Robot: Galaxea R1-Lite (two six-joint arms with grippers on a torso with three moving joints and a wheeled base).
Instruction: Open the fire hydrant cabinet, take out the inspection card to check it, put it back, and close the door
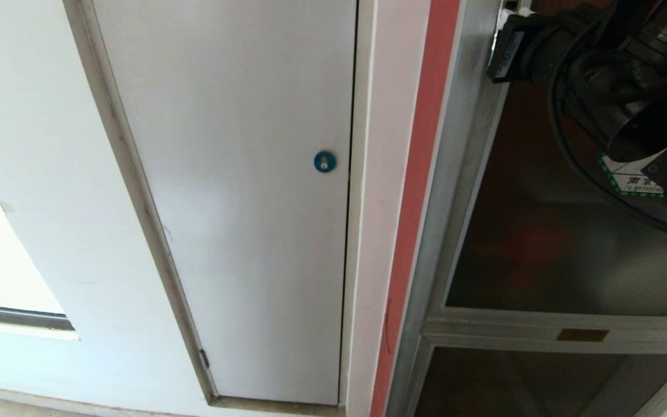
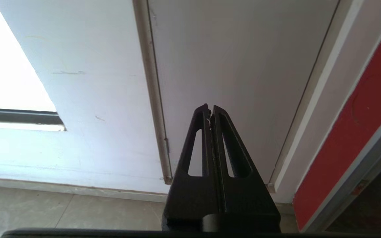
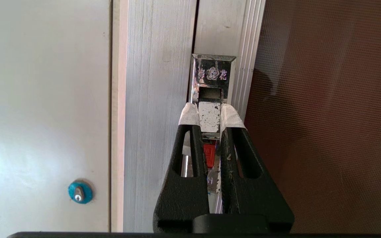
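Note:
The fire hydrant cabinet's silver frame (image 1: 455, 174) (image 3: 159, 99) stands on the right, and its door (image 1: 542, 231) (image 3: 326, 115) of dark tinted glass lies flush in it. A green-bordered sticker (image 1: 629, 179) shows behind my right arm (image 1: 617, 75). At the door's edge is a chrome latch (image 3: 212, 74) with a small red piece (image 3: 209, 155) below its flap. My right gripper (image 3: 209, 114) is shut on the chrome latch flap, one taped fingertip (image 3: 189, 114) on each side. My left gripper (image 2: 209, 110) hangs shut and empty low by the wall. The inspection card is hidden.
A white panel door (image 1: 241, 202) with a blue round lock (image 1: 324, 161) (image 3: 79, 191) sits left of the cabinet, past a red strip (image 1: 420, 174). A smaller dark glass panel (image 1: 542, 382) lies below the door. Tiled floor (image 2: 61, 211) runs along the wall.

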